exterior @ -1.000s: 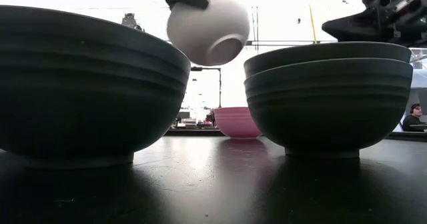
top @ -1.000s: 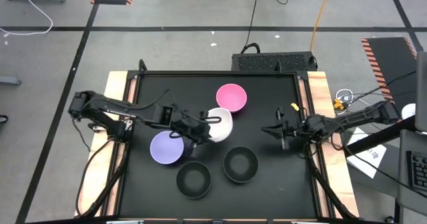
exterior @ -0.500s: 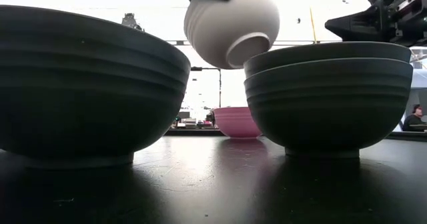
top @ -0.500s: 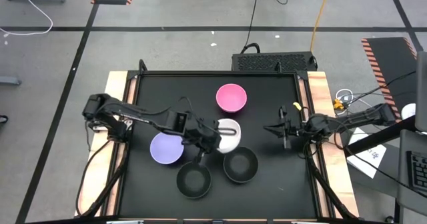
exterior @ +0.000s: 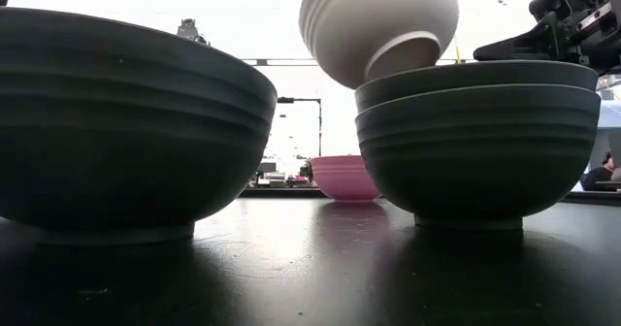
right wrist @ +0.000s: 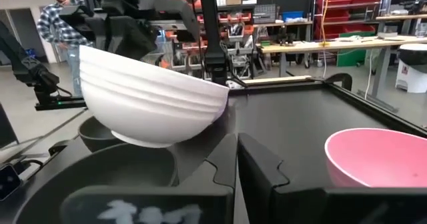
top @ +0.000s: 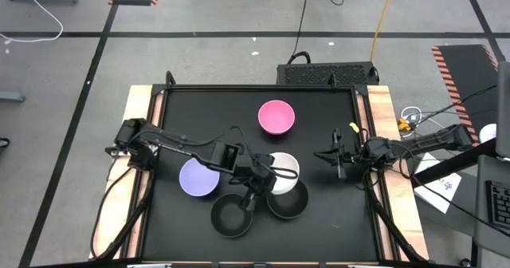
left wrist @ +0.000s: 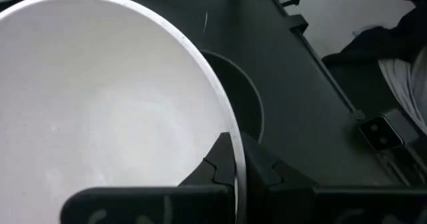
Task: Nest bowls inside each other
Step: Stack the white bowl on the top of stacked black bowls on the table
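Observation:
My left gripper (top: 268, 173) is shut on the white bowl (top: 282, 171), carrying it in the air just over the far rim of the black bowls (top: 288, 202). In the low view the white bowl (exterior: 378, 23) tilts above that black pair (exterior: 475, 142), which shows as two bowls nested together. A single black bowl (top: 231, 216) rests on its base nearby. The lavender bowl (top: 197, 179) and the pink bowl (top: 276, 116) also sit on their bases. My right gripper (top: 335, 157) waits shut near the table's right edge. My left gripper pinches the white bowl's rim (left wrist: 227, 127), one finger (left wrist: 217, 167) inside the bowl and the other (left wrist: 263, 171) outside. The fingers come from the table's left, slanting down. The bowl is lifted clear and tilted, its base (exterior: 408, 56) close over the black pair's rim.
The black table top (top: 319, 228) has raised side rails and wooden strips left and right. Free room lies along the far edge beside the pink bowl. A person (right wrist: 60, 11) stands in the room beyond the table, with shelves and benches behind.
My left gripper has carried the white bowl toward the table's right and near edges, from beside the lavender bowl to over the nested black pair. The bowl has stayed lifted and tilted in the same hold.

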You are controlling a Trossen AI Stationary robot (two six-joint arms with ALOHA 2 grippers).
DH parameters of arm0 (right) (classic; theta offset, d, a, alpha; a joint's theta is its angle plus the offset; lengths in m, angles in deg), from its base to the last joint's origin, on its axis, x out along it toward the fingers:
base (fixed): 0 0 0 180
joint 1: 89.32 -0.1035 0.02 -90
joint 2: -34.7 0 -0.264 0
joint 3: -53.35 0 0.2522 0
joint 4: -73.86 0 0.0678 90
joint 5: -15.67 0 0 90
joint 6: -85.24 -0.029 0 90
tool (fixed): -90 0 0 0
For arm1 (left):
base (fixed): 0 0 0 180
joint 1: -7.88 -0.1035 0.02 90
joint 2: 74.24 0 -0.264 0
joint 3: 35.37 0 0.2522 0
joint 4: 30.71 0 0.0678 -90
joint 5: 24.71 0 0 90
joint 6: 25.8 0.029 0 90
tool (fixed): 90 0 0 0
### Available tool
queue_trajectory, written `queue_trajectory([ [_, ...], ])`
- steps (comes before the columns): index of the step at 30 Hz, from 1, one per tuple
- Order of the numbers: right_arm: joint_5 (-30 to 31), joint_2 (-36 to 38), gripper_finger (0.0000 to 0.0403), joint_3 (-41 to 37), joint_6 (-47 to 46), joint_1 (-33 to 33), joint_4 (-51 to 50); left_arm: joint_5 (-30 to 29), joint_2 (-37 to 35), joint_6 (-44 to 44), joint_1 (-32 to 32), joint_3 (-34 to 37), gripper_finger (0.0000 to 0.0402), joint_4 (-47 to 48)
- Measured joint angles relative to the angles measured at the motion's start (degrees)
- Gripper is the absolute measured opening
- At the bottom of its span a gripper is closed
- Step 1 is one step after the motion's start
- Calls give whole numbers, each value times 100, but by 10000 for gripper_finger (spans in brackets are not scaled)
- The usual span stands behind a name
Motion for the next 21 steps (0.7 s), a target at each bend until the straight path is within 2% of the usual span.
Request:
queue_trajectory([
  [7, 2, 1, 6, 0, -59, 0, -203, -51, 568, 79, 164, -1036, 2, 611],
  [12, 2, 1, 6, -2, -72, 0, -301, -399, 1037, 61, 341, -1598, 2, 1106],
  [21, 2, 1, 6, -4, -157, 0, -313, -1041, 1187, -161, 583, -1687, 2, 1115],
])
